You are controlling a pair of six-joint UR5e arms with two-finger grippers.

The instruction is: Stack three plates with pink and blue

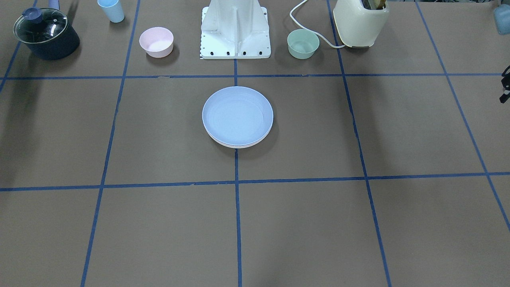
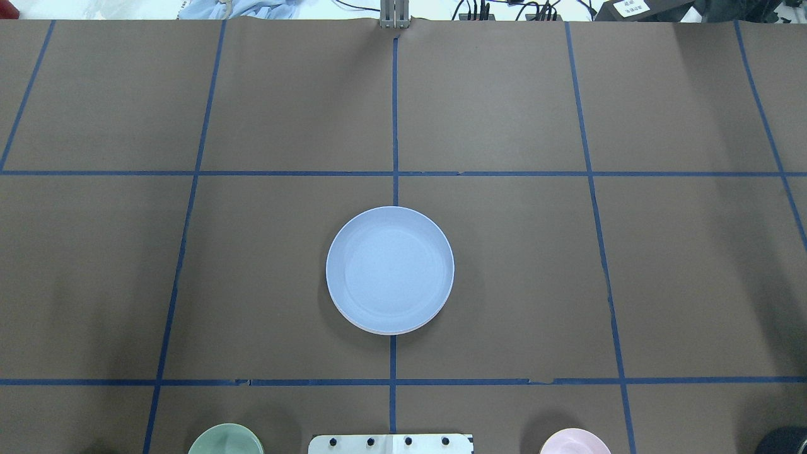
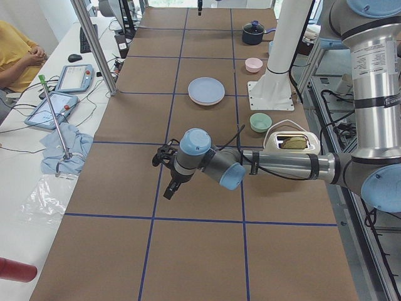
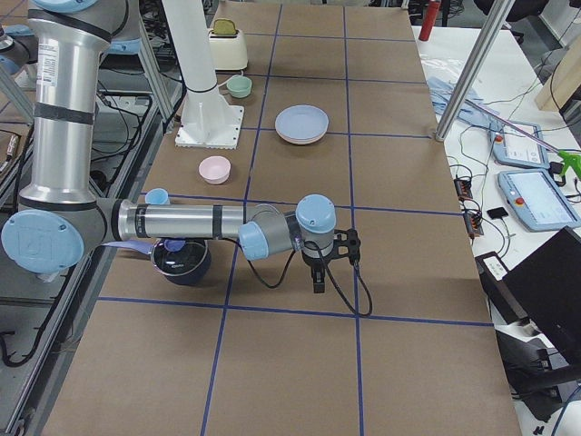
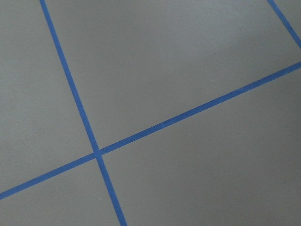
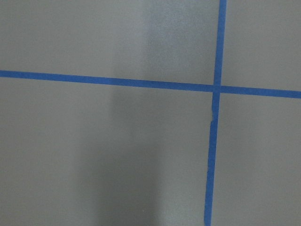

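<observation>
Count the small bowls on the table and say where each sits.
2. The pink bowl stands to the robot's right of its base. The green bowl stands on the base's other side, the robot's left, near the toaster. None seems hidden.

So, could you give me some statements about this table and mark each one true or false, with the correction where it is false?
1. The blue plate lies on top of the stack. True.
2. The pink bowl sits inside the green bowl. False: they stand apart, on either side of the robot's base.
3. The left gripper holds a plate. False: it hangs over bare table, far from the stack.
4. A dark pot with a glass lid stands on the table. True.
</observation>
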